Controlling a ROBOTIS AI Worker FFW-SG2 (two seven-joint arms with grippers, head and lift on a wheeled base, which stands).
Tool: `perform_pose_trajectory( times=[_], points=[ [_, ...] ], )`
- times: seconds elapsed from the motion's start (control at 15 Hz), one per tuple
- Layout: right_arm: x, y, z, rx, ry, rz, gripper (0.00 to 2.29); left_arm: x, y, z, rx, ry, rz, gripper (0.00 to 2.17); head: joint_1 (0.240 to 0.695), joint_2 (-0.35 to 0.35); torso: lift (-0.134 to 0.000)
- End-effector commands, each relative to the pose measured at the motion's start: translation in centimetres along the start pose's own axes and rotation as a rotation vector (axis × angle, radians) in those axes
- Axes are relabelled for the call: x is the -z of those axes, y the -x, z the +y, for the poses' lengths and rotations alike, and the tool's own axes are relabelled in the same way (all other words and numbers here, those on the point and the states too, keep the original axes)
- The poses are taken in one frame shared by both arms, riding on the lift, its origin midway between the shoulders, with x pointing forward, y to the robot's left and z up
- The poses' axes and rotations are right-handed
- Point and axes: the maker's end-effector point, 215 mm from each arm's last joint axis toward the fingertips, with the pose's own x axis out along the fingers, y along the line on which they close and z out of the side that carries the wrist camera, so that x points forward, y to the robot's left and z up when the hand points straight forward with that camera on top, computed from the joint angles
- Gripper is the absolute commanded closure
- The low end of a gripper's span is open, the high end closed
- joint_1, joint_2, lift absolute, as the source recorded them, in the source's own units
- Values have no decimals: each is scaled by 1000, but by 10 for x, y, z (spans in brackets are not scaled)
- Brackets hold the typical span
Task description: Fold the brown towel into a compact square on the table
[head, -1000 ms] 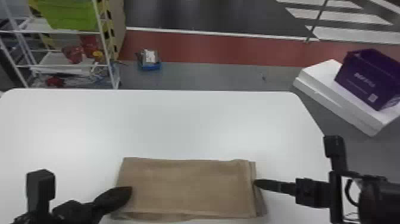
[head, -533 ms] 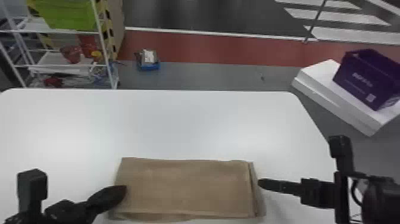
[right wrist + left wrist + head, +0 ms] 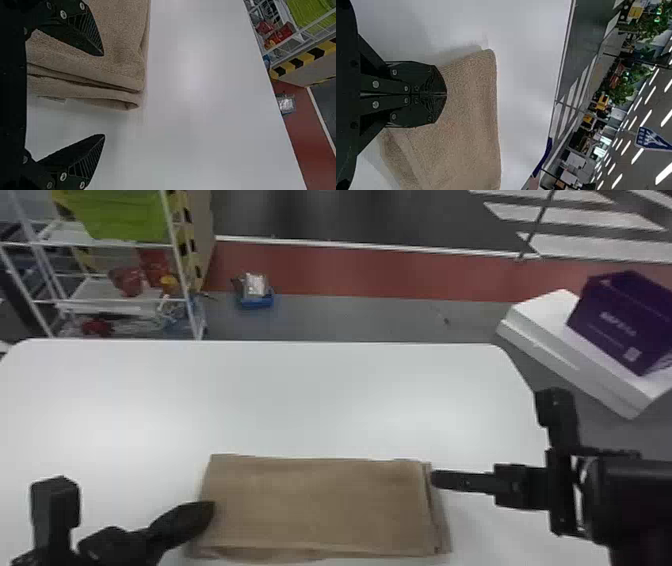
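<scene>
Brown towel: folded into a flat, layered rectangle, lying on the white tabletop. Left tool: at the towel's left side, its 2 fingers closed together; whether cloth is pinched between them cannot be told. Right tool: at the towel's right edge, fingers spread wide, holding nothing; 1 finger is over the cloth, the other over bare tabletop. Beyond the tabletop, right side: purple box on a white slab.

Towel: rough matt cloth; table: smooth, glossy
</scene>
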Motion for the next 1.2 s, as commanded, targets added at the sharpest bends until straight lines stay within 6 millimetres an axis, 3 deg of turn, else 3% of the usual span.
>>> perform_pose_trajectory(
  times=[0.0,0.47,1.13],
  points=[
    [-14,1,4,43,52,-7,174,4,1,3,0,3,2,1936,695,-113,-124],
    [23,-9,6,97,67,57,181,3,12,8,4,-6,0,1936,695,-89,-124],
    [42,-40,14,118,118,159,181,2,29,15,3,-11,-19,1936,695,-34,-124]
  ],
)
